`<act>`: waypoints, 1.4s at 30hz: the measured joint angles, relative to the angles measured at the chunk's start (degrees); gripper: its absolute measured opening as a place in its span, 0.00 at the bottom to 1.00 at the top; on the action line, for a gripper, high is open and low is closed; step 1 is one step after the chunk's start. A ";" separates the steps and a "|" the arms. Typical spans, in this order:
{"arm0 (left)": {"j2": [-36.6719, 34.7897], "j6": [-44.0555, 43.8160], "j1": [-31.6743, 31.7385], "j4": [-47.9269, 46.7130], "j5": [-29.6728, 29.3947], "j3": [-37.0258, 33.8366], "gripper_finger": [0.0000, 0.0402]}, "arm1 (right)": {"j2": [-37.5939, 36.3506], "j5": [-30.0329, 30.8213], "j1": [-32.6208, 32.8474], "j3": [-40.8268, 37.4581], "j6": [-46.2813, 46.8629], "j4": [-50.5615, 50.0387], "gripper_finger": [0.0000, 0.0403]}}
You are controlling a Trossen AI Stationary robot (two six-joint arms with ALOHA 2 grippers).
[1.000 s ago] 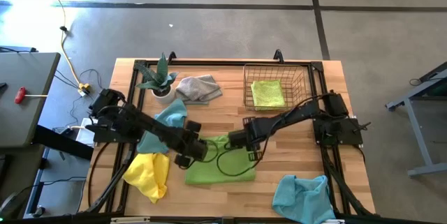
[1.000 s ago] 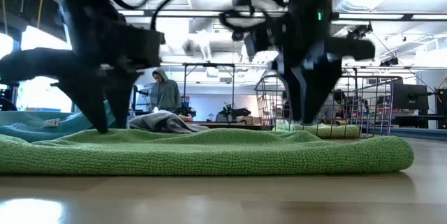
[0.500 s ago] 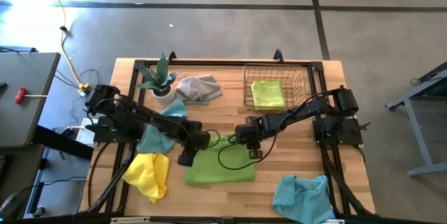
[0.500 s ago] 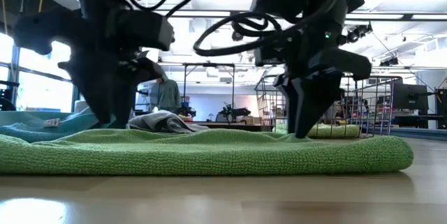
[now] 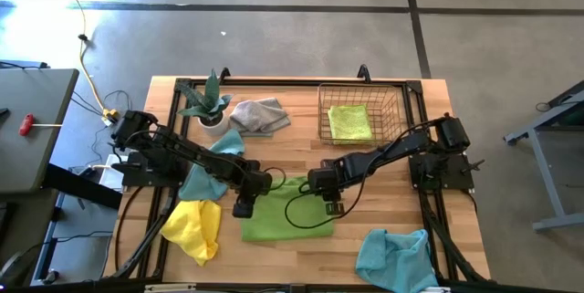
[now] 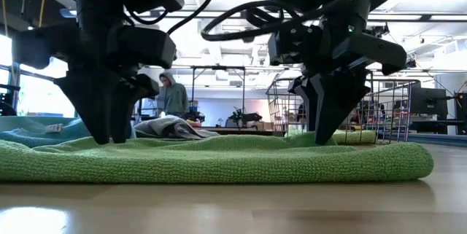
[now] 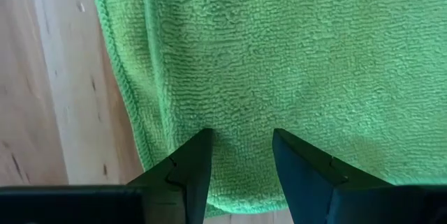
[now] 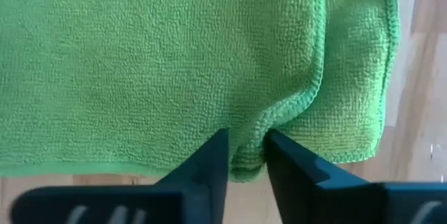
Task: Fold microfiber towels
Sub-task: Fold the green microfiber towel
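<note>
A lime green towel [image 5: 287, 218] lies flat on the middle of the table, near its front edge. My left gripper [image 7: 242, 139] stands open at the towel's left edge, pointing steeply down. My right gripper [image 8: 246, 140] is at the towel's right edge [image 5: 330, 211], its fingers close together with a pucker of cloth between them. In the low view both grippers [image 6: 109, 138] [image 6: 325, 138] reach down to the towel's top [image 6: 219, 157]. The right wrist view shows an upper layer's hemmed edge [image 8: 316, 84] over more green cloth. My left gripper's two open fingertips [image 7: 202, 140] stand on the green towel's top near its left edge [image 7: 133, 91], coming from above; the cloth between them lies flat on the table. My right gripper pinches a raised pucker of the green towel [image 8: 246, 128] between its two fingers, beside the hemmed edge near the towel's right side. The fingers come from above, pointing steeply down. The towel lies on the table.
A yellow towel [image 5: 193, 229] lies at the near left and a light blue one [image 5: 394, 256] at the near right. Another blue towel [image 5: 214, 161], a grey towel [image 5: 258, 113] and a potted plant [image 5: 210, 106] are behind. A wire basket [image 5: 360, 110] holds a green towel [image 5: 349, 121].
Both grippers have come down onto the green towel and tipped more steeply downward. My left gripper has also turned about its own line at the towel's left edge. My right gripper has gone a little toward the table's near edge. The towel has stayed in place.
</note>
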 joint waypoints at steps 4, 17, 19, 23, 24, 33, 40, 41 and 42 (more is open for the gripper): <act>0.00 -0.14 -0.04 -0.06 -0.10 0.00 0.29 | 0.00 -0.56 0.44 -0.02 0.58 0.22 0.06; -3.60 -0.60 0.00 -1.70 -1.42 0.02 0.16 | -0.02 1.66 -0.79 2.66 1.23 -6.18 0.01; -4.23 -0.93 0.00 -1.38 -1.76 0.09 0.16 | -0.02 2.48 -1.24 3.79 0.03 -7.90 0.00; -4.72 -1.01 0.00 -1.94 -1.94 0.09 0.16 | -0.04 3.32 -2.06 5.54 -1.05 -10.01 0.00; -4.77 -1.01 0.00 -2.31 -1.94 0.08 0.16 | -0.04 3.35 -2.12 6.17 -1.13 -11.19 0.00; -5.07 4.74 -0.04 0.95 -9.43 0.07 0.17 | -0.04 5.75 -2.11 12.74 -4.50 -16.11 0.00; -5.05 14.43 1.14 22.42 -14.56 0.07 0.17 | -0.04 5.86 -1.90 13.16 -4.26 -16.11 0.00; -5.05 15.04 1.55 25.28 -14.45 0.07 0.17 | -0.04 5.88 -1.78 13.16 -4.24 -16.12 0.00; -5.05 15.35 2.07 27.80 -13.75 0.07 0.17 | -0.04 5.89 -1.65 13.16 -4.22 -16.12 0.00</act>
